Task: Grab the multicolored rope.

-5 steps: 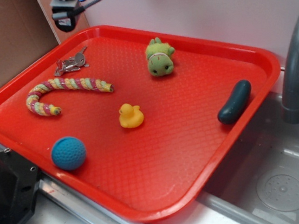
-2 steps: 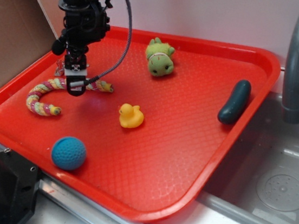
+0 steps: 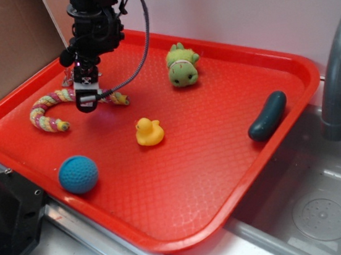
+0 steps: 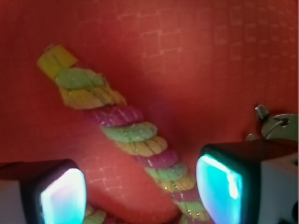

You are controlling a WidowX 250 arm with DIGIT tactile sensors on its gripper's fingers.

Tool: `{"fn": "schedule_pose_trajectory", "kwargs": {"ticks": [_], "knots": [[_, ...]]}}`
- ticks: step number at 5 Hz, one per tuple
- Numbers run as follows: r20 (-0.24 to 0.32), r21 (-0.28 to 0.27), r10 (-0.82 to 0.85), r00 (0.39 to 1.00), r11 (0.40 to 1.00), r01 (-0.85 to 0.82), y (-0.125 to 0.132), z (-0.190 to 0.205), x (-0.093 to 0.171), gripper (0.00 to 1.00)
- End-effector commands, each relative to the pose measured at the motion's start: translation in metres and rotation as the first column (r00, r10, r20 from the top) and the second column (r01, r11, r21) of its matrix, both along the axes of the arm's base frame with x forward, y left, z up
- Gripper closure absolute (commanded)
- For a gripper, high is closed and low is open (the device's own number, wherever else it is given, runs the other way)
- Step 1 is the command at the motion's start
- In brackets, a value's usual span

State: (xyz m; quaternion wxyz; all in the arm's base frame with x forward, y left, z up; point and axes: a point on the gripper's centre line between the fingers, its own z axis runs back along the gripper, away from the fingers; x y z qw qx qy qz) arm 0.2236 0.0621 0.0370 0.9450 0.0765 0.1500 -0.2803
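The multicolored rope, twisted in pink, yellow and green, lies curved like a cane at the tray's back left. My gripper hangs low over its straight part, blocking that stretch from the exterior view. In the wrist view the rope runs diagonally between my two spread fingers, closer to the right fingertip, and my gripper is open with nothing clamped. The rope's yellow end points away at the upper left.
The red tray also carries a yellow duck, a blue ball, a green plush toy and a dark pickle. Keys lie just behind the rope. A sink and grey faucet stand to the right.
A second ago the arm was higher up; it has come down over the rope. Since 0.4 s ago it has barely shifted. The rope has not moved.
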Motion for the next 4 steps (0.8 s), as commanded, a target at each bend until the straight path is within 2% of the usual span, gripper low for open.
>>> {"fn": "schedule_pose_trajectory", "kwargs": {"ticks": [1, 2, 4], "knots": [[0.007, 0.046, 0.068, 0.998, 0.997, -0.068, 0.0094, -0.0181, -0.0043, 0.00], [0.010, 0.037, 0.124, 0.992, 0.991, -0.125, 0.0097, -0.0183, -0.0061, 1.00], [0.021, 0.033, 0.142, 0.990, 0.989, -0.143, 0.0086, -0.0152, -0.0056, 1.00]]}}
